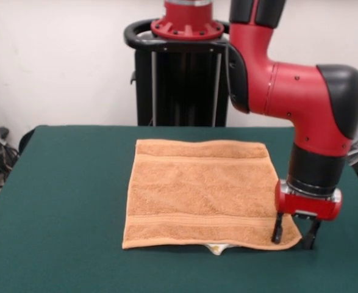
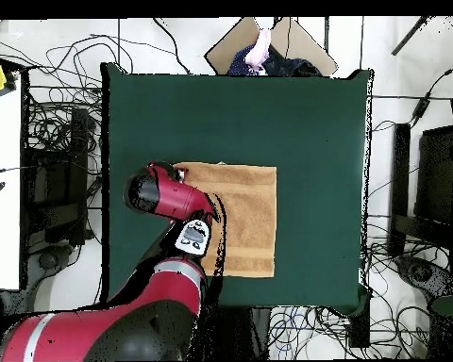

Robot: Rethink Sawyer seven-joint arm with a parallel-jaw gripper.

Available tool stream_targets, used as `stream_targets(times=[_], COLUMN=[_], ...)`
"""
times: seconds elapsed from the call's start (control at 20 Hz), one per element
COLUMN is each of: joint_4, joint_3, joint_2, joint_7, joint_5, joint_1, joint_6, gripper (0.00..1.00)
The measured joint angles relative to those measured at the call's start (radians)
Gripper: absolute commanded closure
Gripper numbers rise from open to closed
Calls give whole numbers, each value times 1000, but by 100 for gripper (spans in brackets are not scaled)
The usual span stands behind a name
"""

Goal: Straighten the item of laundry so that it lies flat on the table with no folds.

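Note:
The item of laundry (image 1: pixel 200 192), an orange-tan towel, lies spread out in the middle of the green table (image 1: pixel 63 195), with woven bands along its near and far edges. A small white tag (image 1: pixel 218 248) peeks out from under its near edge. My gripper (image 1: pixel 294 234) is down at the towel's near right corner, open, with one finger on the cloth and the other just off its tip. In the overhead view the towel (image 2: pixel 247 219) shows as a flat rectangle on the table (image 2: pixel 315 123). The red arm (image 2: pixel 164 193) covers the towel's corner and hides the gripper.
A cardboard box with cloth items shows at the table's far edge in the overhead view. Cables and stands lie on the floor around the table. A black pedestal (image 1: pixel 182 79) stands behind the table's back edge.

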Motion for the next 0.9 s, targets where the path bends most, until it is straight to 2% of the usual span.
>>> stream_targets(times=[0.45,0.7,0.9], joint_4=[-43,-73,-73], joint_3=[-5,-42,-66], joint_2=[13,1,-46], joint_7=[0,1,1], joint_5=[51,79,77], joint_1=[17,85,136], joint_6=[9,74,152], gripper=[0,0,0])
